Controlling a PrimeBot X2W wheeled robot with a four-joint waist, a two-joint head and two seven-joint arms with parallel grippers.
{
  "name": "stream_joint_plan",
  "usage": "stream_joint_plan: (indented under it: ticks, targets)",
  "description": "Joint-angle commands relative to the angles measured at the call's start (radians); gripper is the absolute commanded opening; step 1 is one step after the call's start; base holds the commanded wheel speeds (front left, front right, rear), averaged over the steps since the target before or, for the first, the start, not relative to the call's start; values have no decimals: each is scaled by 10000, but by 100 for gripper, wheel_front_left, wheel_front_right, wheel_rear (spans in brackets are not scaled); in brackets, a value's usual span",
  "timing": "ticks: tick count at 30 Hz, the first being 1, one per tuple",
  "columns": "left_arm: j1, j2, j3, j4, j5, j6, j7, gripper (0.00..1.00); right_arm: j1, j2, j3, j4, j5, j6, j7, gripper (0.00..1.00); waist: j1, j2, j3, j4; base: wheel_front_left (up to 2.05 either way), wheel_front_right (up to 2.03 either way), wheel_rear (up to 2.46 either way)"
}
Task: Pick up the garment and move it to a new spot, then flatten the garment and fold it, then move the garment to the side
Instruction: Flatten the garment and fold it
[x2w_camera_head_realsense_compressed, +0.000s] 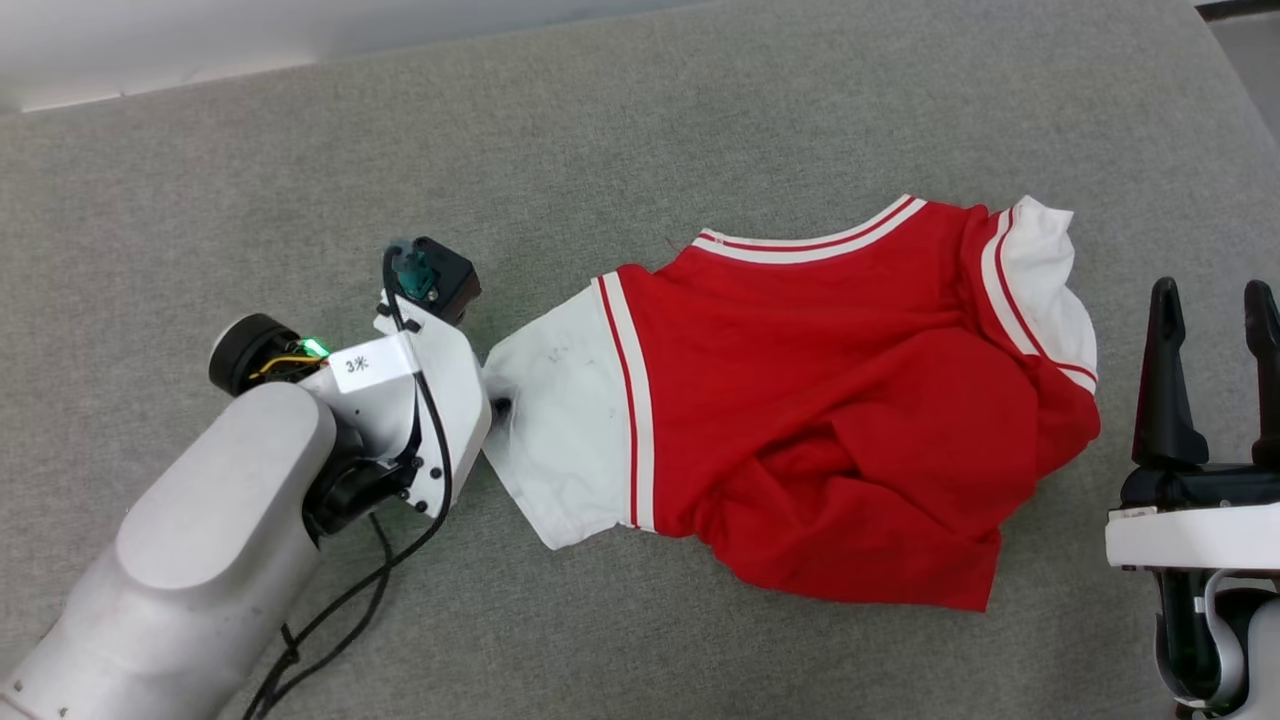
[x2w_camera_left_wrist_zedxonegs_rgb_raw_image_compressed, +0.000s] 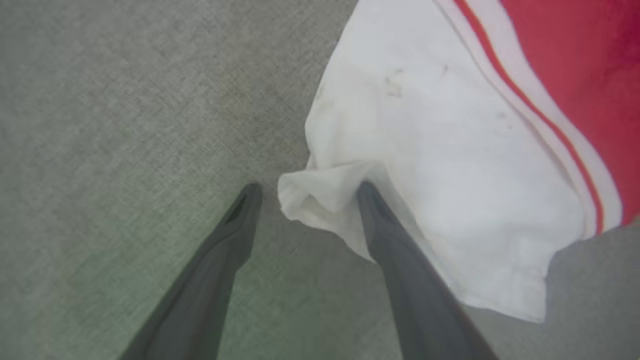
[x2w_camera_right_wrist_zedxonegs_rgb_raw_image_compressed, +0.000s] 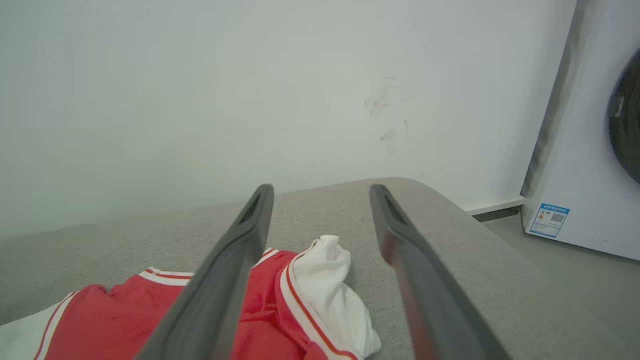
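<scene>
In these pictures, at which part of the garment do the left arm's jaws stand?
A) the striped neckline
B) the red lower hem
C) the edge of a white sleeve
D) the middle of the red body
C: the left wrist view shows the open jaws at the bunched edge of the white sleeve of the garment, one finger touching the cloth.

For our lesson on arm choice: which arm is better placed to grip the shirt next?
Left. The left gripper stands open at the white sleeve of the garment, one finger touching its edge. The right gripper, also open, stands apart from the cloth.
</scene>
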Motion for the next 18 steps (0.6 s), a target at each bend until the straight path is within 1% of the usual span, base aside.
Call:
stream_joint_plan:
  ticks: [1, 2, 3, 4, 6, 9, 11, 13, 18]
  targets:
    - [94, -100, -225, 185, -225, -10, 114, 100, -149, 61, 1, 36, -35, -4, -101, 100, -1, -1, 98, -66, 0, 0, 0]
    - [174, -99, -278, 300, -339, -12, 134, 96, -151, 68, 5, 64, -38, -4, -120, 100, -1, -1, 118, -77, 0, 0, 0]
    - [273, -77, -303, 421, -413, -12, 108, 45, -150, 82, 22, 101, -23, -4, -135, 100, -1, -1, 130, -87, 0, 0, 0]
    - [388, -32, -328, 530, -489, -12, 80, 0, -136, 90, 46, 169, -24, -4, -120, 100, -1, -1, 138, -95, 0, 0, 0]
    - [618, 108, -387, 623, -598, -10, -141, 0, -105, 92, 125, 279, -193, -4, -75, 100, -1, -1, 151, -84, 0, 0, 0]
    - [802, 344, -140, 666, -572, -7, -917, 0, -32, 96, 111, 405, -321, -4, -17, 100, -1, -1, 64, 25, 0, 0, 0]
    - [901, 432, 192, 589, -674, 105, -1577, 0, 30, 100, 16, 466, -367, -4, 25, 100, -1, -1, -48, 153, 0, 0, 0]
    - [961, 651, 496, 452, -575, 255, -2189, 0, 59, 88, 69, 513, -430, -4, 160, 100, -1, -1, -178, 285, 0, 0, 0]
    - [1457, 976, 1191, 98, -619, 703, -3599, 0, 163, 58, -42, 630, -545, -4, 574, 100, -1, -1, -529, 666, 0, 0, 0]
